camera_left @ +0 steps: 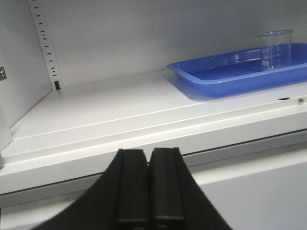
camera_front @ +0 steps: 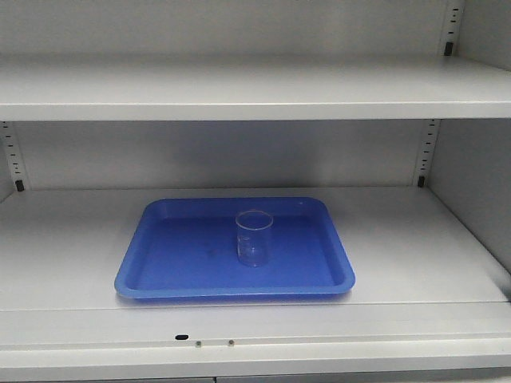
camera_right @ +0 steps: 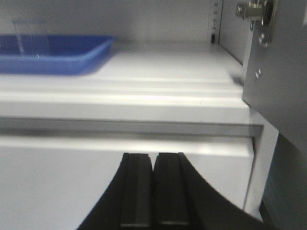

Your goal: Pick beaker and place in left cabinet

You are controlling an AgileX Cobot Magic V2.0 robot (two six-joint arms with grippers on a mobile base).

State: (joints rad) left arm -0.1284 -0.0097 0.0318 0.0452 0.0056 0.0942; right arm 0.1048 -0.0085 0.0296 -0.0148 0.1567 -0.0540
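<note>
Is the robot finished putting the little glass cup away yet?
It looks done: the beaker stands upright in the blue tray on the cabinet's shelf. Nothing is in hand; the left claw and right claw are both shut, empty, outside the shelf. Nothing obvious remains.

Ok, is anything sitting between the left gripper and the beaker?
Nothing visible does. The left gripper sits low in front of the shelf, jaws shut, and the beaker stands upright in the blue tray up to its right. Only bare shelf and the tray's low rim lie between.
</note>
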